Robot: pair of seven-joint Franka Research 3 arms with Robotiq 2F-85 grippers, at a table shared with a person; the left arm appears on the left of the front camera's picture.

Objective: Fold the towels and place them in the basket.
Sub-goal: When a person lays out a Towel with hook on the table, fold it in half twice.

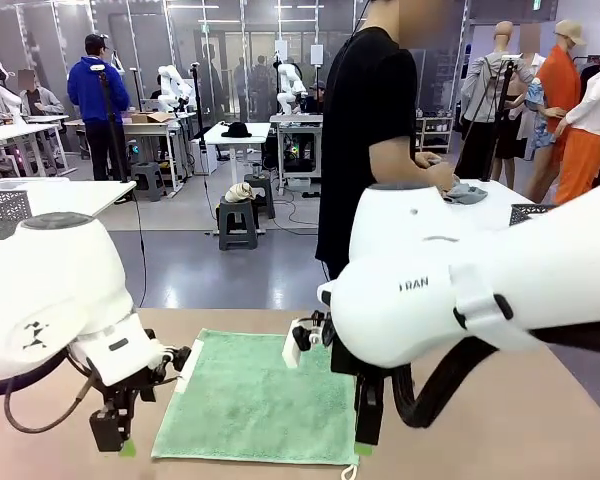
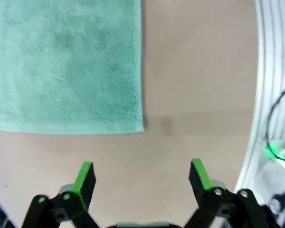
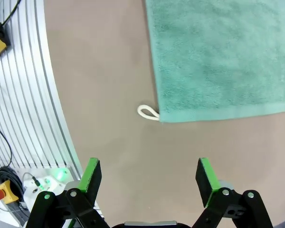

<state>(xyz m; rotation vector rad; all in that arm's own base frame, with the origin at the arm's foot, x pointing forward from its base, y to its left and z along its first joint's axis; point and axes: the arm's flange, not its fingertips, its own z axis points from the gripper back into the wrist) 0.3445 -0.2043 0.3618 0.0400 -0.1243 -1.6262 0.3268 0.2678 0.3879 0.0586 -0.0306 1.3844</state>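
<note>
Task progress is judged to be at the start. The mint green rectangular terry-cloth towel (image 1: 248,400) lies spread flat in a single layer on the brown desk (image 1: 500,430), between the two arms, with no fold made and no part of it lifted. All folds and the transfer to the basket are left to do. The left end effector (image 1: 116,438) hangs just off the towel's near left corner. In the left wrist view, the left end effector (image 2: 141,171) is released, with its jaws spread wide over bare desk (image 2: 199,71) and nothing between them. The towel (image 2: 66,61) corner lies ahead of the fingertips, apart from them. The right end effector (image 1: 365,440) hangs at the near right corner. In the right wrist view, the right end effector (image 3: 148,173) is likewise released and empty above bare desk. The towel (image 3: 223,57) has a looped terry pile, a flat woven band along its hem, straight edges and square corners, and it lies smooth without wrinkles. A small white cord hanging loop (image 3: 147,112) projects from the near right corner onto the desk. A dark grey lattice-sided basket (image 1: 533,212) shows in part on a white table behind the right arm, well apart from the towel. Its contents cannot be determined.
</note>
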